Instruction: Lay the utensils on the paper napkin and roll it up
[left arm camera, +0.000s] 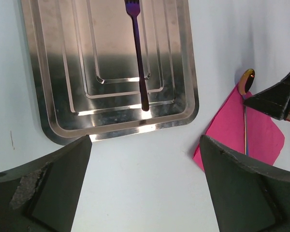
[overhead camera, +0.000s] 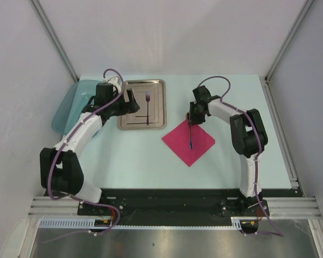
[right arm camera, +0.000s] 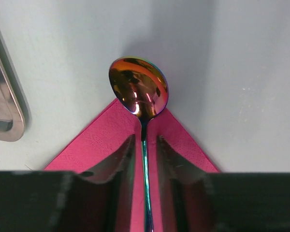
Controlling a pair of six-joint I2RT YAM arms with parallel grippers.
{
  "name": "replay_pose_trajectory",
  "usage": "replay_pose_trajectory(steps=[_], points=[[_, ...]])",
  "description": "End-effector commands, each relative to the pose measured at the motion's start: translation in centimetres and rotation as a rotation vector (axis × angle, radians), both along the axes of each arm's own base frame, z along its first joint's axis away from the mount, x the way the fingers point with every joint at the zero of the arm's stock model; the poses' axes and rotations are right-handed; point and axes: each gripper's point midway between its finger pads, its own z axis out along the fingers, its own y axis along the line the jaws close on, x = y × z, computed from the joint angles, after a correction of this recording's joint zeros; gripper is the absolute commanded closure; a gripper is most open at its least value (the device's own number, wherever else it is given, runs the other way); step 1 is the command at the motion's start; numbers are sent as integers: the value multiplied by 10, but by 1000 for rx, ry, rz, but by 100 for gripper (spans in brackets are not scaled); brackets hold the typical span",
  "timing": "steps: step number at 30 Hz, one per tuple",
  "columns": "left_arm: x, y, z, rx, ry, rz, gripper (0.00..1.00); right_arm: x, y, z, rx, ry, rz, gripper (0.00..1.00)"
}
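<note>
Top view: bench (overhead camera: pixel 124 161) carries a pink napkin (overhead camera: pixel 196 145) lying as a diamond right of centre. A steel tray (overhead camera: pixel 128 122) sits toward the far edge, left of centre. A teal dish (overhead camera: pixel 64 113) is at the far left edge, partly behind the left arm. The spoon (overhead camera: pixel 190 138) shows only as a thin dark line down the napkin from its far corner. Right hand (overhead camera: pixel 191 122) is over that corner. Left hand (overhead camera: pixel 130 103) is over the tray's left half.

Right wrist view adds detail. The spoon bowl is mirror-bright, reddish-gold, and lies off the napkin on the bare bench just past the far corner. The teal handle runs back along the napkin. The fingers (right arm camera: pixel 125 154) straddle the handle, parted a little, with pink showing on each side. They have no hold on it that I can see.

Left wrist view: left hand wide open, holding nothing, fingers (left arm camera: pixel 53 188) apart above the bench at the tray's near edge. The right hand's tip and the spoon bowl show at the right edge of this view.

Containers: the tray holds the purple fork (left arm camera: pixel 139 58). It lies lengthwise right of the tray's centre, tines toward the far edge. The dish's contents cannot be told.
</note>
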Motion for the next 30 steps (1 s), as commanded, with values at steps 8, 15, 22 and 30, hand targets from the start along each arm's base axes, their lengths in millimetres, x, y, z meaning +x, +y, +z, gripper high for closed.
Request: replay_pose_trajectory(steps=[8,15,22,30], points=[[70,-29,-24,139,5,-50,23,31,-4,114,123,-231,20,49],[118,-50,-65,249,41,-61,43,20,-19,137,180,-275,14,44],[142,-58,-102,302,86,-58,53,11,-32,133,190,-273,-6,44],[151,-57,-145,339,163,-44,63,10,-44,133,205,-276,-40,43]])
